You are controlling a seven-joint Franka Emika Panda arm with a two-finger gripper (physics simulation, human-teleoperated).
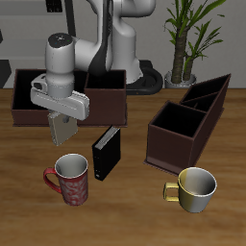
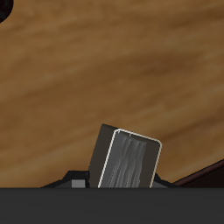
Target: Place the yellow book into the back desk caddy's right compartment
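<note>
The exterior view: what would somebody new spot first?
First, the white robot hand in the air holding the yellow book, just in front of the back desk caddy. Next, the black book standing upright mid-table, with a red mug nearer the front edge. A yellow mug sits before the slanted caddy.

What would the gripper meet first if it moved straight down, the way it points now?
Most likely the bare table. The gripper holds the yellow book above wood, in front of the back desk caddy, behind the red mug; depth is unclear.
</note>
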